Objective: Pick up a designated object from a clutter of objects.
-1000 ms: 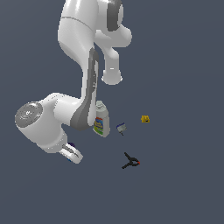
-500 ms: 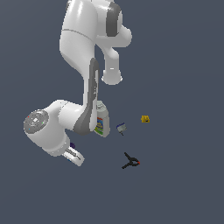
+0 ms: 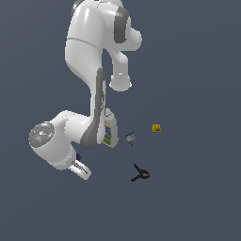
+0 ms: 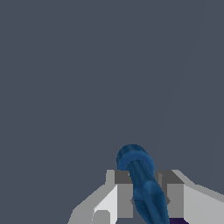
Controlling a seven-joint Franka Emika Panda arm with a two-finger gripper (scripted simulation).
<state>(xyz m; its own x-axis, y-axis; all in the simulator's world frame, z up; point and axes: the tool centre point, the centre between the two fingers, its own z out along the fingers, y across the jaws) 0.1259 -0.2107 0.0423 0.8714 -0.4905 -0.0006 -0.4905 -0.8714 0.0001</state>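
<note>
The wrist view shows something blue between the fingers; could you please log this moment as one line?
gripper: low at exterior view's left | blue piece: between fingers, grasp unconfirmed | white bottle: upright by arm | black clamp: untouched

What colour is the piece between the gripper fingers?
Bright blue; the piece shows best in the wrist view.

The exterior view is taken from high above, looking down on the white bottle (image 3: 110, 130). The wrist view is set close behind the gripper (image 4: 142, 199), which is seen in both views.
</note>
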